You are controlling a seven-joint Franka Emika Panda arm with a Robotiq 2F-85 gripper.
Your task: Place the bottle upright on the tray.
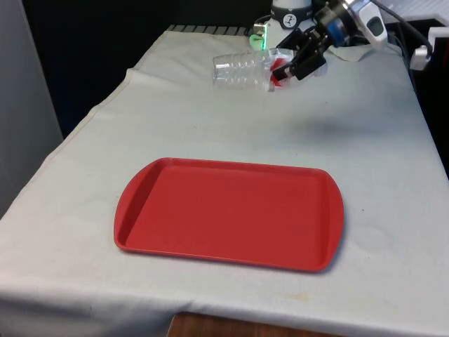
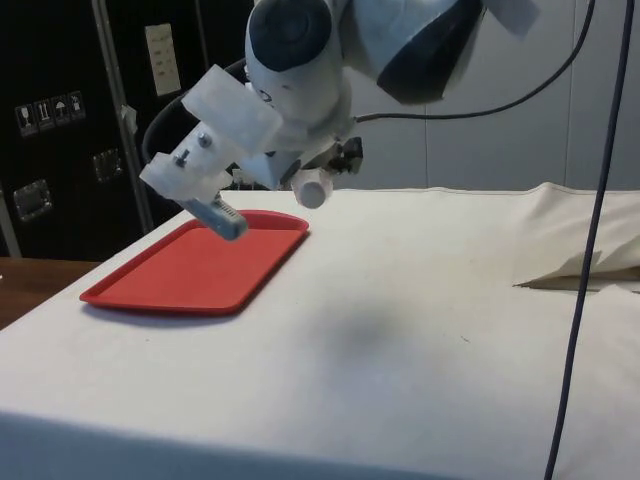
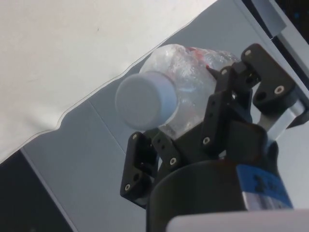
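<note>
tool [image 3: 181,130] first, as the wrist view has it closest: its two black fingers [image 3: 219,113] are clamped on the body of a clear plastic bottle [image 3: 181,92], around its red label. gripping there leaves the base half of the body free beyond the fingers, which looks deliberate, since the base has to meet the tray without the tool in the way.

nearest the camera in the front view lies the red tray [image 1: 231,214], flat on the white-clothed surface [image 1: 379,140], bare and with a low raised rim. its long side runs across the view, so there is plenty of room to set something down in the middle.

farther back, well apart from the tray, the bottle [image 1: 242,70] is carried in the air on its side, base pointing toward the front view's left, with a bit of red showing at the fingers. the tool [image 1: 298,63] grips it from the front view's right. a soft shadow [image 1: 330,130] on the cloth suggests it is lifted clear of the surface.

in the side view the tool [image 2: 215,210] sits between the camera and the tray [image 2: 200,270], angled downward.

my judgement: the bottle must be turned upright and brought over the tray before lowering; a light, empty bottle may tip on release.
</note>
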